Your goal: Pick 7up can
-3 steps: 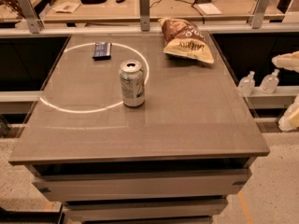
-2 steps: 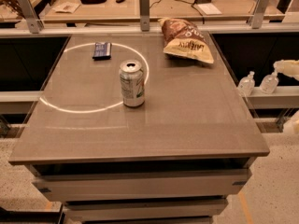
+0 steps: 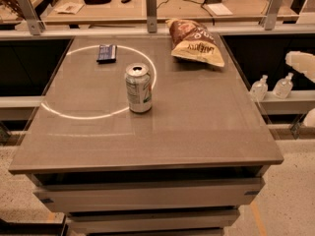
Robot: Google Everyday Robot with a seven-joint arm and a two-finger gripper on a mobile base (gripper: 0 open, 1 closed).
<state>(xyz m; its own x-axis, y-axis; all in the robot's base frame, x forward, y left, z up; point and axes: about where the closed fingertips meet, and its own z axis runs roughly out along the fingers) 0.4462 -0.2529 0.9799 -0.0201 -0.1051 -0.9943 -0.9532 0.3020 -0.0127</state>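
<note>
Plainly, the 7up can (image 3: pixel 138 88) stood upright on the grey-brown table (image 3: pixel 197 132).
Crisp bag (image 3: pixel 196 42) and blue packet (image 3: pixel 107 53) lay well behind it; the gripper (image 3: pixel 301 65) hung off the table's right edge, fully open.

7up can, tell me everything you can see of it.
The 7up can is a silvery-white aluminium can with green markings and a shiny top. It stands upright near the middle of the table, on the right arc of a ring of light, and touches only the tabletop. The gripper is a pale shape at the view's right edge, off the table and apart from the can.
</note>
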